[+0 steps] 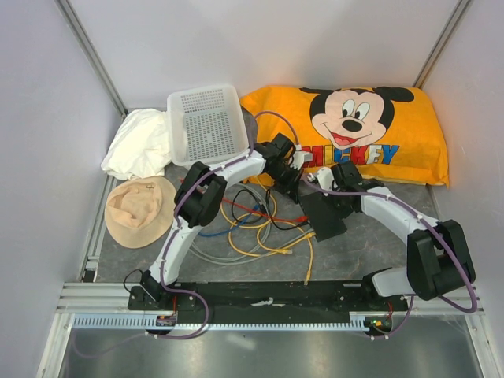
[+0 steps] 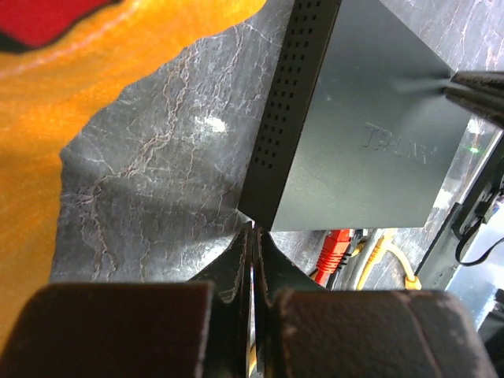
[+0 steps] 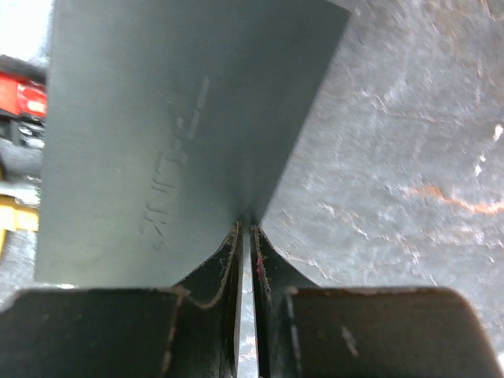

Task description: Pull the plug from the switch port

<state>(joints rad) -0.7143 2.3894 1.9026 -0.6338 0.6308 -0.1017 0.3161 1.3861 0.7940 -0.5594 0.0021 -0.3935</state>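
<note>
The small flat black switch box (image 1: 323,214) lies on the grey mat between my arms. It fills part of the left wrist view (image 2: 370,134) and of the right wrist view (image 3: 173,134). A red plug (image 2: 335,250) and a yellow plug (image 2: 387,253) sit at its cabled edge. They also show at the left of the right wrist view, the red plug (image 3: 20,98) above the yellow one (image 3: 16,214). The sockets themselves are hidden. My left gripper (image 2: 256,230) is shut and empty, its tips at the box's corner. My right gripper (image 3: 244,228) is shut and empty, its tips against the box's opposite edge.
A tangle of yellow, red, blue, black and grey cables (image 1: 252,224) lies left of the box. A Mickey pillow (image 1: 394,138) lies close behind it. A white basket (image 1: 206,122), a white cloth (image 1: 142,146) and a beige hat (image 1: 140,209) are at the left.
</note>
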